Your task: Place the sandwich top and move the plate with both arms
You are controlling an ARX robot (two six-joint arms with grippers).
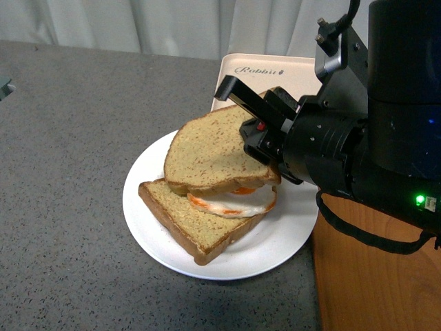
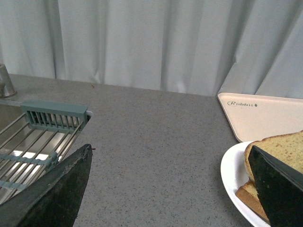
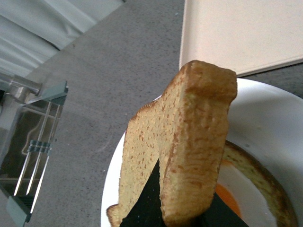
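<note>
The sandwich top [image 1: 210,152] is a tan speckled bread slice held tilted just above the fried egg [image 1: 238,200]. The egg lies on a second bread slice [image 1: 189,224] on the white plate [image 1: 275,241]. My right gripper [image 1: 258,127] is shut on the sandwich top's right edge. In the right wrist view the sandwich top [image 3: 189,142] stands between the black fingers [image 3: 147,203], over the egg [image 3: 227,194] and plate [image 3: 265,113]. My left gripper [image 2: 170,189] is open and empty above the grey counter, left of the plate [image 2: 232,175]. It is out of the front view.
A cream rabbit-print tray [image 1: 275,69] lies behind the plate, also in the left wrist view [image 2: 265,113]. An orange-brown wooden tray [image 1: 372,276] sits at the plate's right. A sink with a wire rack [image 2: 38,137] lies at far left. White curtains hang behind.
</note>
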